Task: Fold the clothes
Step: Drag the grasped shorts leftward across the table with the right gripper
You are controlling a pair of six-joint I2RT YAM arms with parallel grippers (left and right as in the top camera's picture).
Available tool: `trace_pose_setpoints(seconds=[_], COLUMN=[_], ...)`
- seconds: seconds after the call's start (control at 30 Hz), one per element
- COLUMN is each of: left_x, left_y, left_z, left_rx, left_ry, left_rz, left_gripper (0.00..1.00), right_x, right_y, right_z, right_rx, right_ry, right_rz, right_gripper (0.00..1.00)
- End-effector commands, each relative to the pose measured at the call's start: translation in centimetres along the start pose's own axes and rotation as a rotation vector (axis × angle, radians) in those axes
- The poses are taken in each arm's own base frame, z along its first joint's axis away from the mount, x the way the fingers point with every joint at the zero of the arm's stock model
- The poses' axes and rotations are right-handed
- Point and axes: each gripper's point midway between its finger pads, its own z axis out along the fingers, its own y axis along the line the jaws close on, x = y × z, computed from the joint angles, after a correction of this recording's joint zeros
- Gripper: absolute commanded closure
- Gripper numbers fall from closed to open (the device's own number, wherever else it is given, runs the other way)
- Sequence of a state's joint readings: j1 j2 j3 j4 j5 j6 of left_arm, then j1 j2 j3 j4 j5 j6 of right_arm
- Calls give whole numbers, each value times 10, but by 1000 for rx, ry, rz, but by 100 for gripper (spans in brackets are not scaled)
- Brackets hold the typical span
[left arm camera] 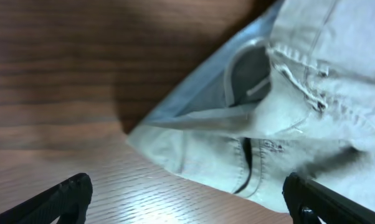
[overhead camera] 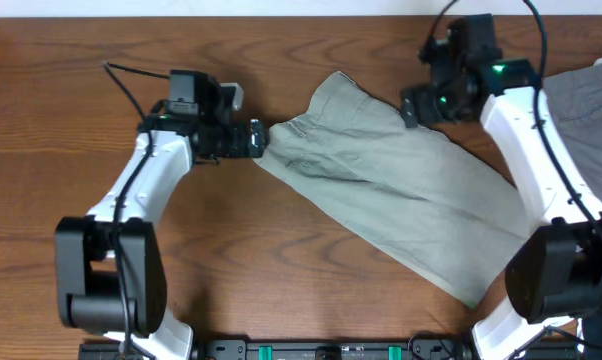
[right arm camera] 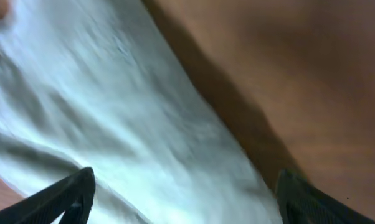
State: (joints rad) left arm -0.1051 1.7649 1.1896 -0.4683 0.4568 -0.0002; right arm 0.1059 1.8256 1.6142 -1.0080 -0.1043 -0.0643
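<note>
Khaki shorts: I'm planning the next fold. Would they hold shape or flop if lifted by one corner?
Probably floppy: the shorts lie wrinkled and flat, with the waistband sagging open. They are likely light, since the cloth looks thin. Pushed, they would probably bunch rather than slide on the wooden table.

Grey garment (overhead camera: 596,100) cut off at right edge (arm (overhead camera: 529,140) overlaps it) — shorts (right arm camera: 113,124) blurred at right wrist.

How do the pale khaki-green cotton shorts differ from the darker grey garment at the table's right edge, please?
The pale khaki-green cotton shorts are lighter than the darker grey garment. The shorts lie slanting across the middle; the grey garment is cut off by the picture's right edge. Both rest on the brown wooden table.
</note>
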Motion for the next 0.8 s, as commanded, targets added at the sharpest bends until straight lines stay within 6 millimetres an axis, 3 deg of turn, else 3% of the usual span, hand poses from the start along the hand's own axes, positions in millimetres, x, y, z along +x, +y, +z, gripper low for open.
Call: trace_pose_setpoints(seconds=[0.0, 0.13, 0.27, 0.43, 0.47, 0.53, 0.6, 0.67, 0.77], left_x=[2, -1, -1, -1, -1, 0, 2, 3, 3], left_y=[-13, -14, -15, -16, -16, -15, -15, -15, -15], left_z=[1, 0, 0, 1, 1, 1, 1, 1, 1], left_rx=[34, 35, 36, 37, 37, 37, 36, 36, 37], left_ry=[7, -5, -7, -5, -5, -1, 7, 11, 11], left_rz=[23, 30, 63, 88, 88, 95, 98, 99, 99], left_gripper=[2, 2, 5, 7, 8, 10, 10, 10, 10], right_x=[27, 50, 54, 67, 69, 69, 63, 46, 5], right_y=[-31, -56, -30, -24, -22, -16, -17, -24, -42], right_z=[7, 20, 35, 72, 77, 80, 80, 75, 55], right_rx=[39, 35, -232, -240, -239, -260, -244, -205, -130], right_ry=[108, 168, 113, 66, 59, 49, 32, -14, -128], right_rz=[17, 176, 38, -43, -50, -58, -46, -7, 42], right_gripper=[10, 9, 7, 7, 22, 67, 91, 99, 99])
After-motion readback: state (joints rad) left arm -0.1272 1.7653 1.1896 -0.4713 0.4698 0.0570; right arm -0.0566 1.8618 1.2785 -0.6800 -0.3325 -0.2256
